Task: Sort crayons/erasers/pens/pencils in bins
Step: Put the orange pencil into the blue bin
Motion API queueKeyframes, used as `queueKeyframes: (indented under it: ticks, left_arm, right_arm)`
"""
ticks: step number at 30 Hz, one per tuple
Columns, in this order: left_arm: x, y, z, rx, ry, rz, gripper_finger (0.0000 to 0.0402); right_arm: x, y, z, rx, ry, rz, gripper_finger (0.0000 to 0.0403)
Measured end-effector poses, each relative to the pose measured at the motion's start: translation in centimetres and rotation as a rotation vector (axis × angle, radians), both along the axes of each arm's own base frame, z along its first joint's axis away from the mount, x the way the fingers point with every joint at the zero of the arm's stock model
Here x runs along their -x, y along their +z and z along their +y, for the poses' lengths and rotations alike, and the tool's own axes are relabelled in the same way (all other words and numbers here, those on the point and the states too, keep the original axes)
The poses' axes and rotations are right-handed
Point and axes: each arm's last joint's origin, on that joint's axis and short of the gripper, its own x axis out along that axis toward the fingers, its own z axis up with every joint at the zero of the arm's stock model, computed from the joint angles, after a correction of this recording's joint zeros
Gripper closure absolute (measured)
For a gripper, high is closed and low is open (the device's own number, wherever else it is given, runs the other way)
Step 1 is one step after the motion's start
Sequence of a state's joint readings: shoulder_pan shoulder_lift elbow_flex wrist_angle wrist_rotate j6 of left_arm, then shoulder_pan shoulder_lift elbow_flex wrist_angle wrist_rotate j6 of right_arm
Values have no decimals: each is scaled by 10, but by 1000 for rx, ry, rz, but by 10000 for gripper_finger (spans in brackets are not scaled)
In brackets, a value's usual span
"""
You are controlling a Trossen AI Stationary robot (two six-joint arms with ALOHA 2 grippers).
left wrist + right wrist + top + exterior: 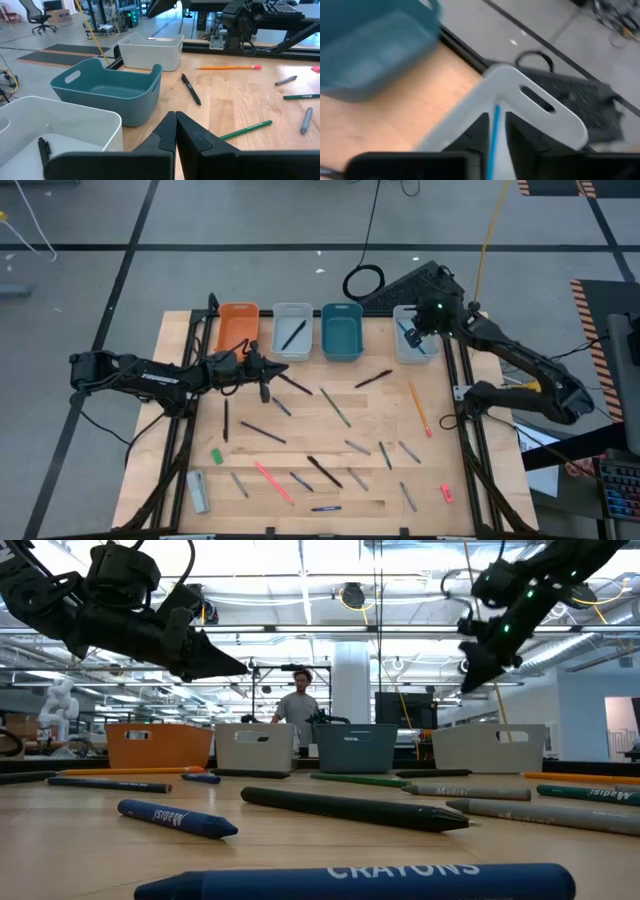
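The right claw [495,135] grips a blue stick [493,131] over the far-right grey bin [414,340]; tilted, it could clip the rim and fall outside. The left claw [268,370], clenched and empty, hovers near the orange bin [238,325].

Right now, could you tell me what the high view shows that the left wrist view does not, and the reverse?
Only the high view shows the orange bin, the green eraser and the right pincer over the far white bin. Only the left wrist view shows that the left pincer is shut and empty. Both show the teal bin, empty, and the near white bin holding a dark pen.
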State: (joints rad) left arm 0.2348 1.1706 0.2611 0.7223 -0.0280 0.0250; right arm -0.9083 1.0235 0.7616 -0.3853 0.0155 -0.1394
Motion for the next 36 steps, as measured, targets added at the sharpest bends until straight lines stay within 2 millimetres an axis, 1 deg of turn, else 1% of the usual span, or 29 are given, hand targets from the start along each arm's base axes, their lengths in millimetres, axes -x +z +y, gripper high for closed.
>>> queueKeyframes:
  ticks: [1,3,7,10,14,19,22,25,28,32,36]
  left_arm:
    - [0,0,0,0,0,0,398]
    - [0,0,0,1,0,0,396]
    - [0,0,0,5,1,-1,385]
    - [0,0,0,7,1,-2,387]
    - [0,0,0,8,1,-1,398]
    - [0,0,0,5,18,1,384]
    - [0,-1,1,5,28,9,383]
    - [0,-1,1,5,27,11,392]
    - [0,-1,1,5,27,12,398]
    - [0,-1,1,5,27,12,387]
    - [0,-1,1,5,27,11,383]
  right_arm:
    - [0,4,4,-3,14,-35,384]
    - [-2,9,11,-19,44,-99,397]
    - [-7,14,24,-58,110,-181,391]
    - [-13,13,35,-85,160,-209,398]
    - [-21,7,51,-169,179,-192,401]
    - [-33,1,78,-203,191,-121,402]
    - [-41,2,96,-232,222,-137,402]
    - [-45,1,110,-292,218,-159,402]
    - [-43,-3,118,-379,168,-143,402]
    - [-37,-7,125,-463,96,-62,403]
    - [-37,-3,129,-494,78,-33,403]
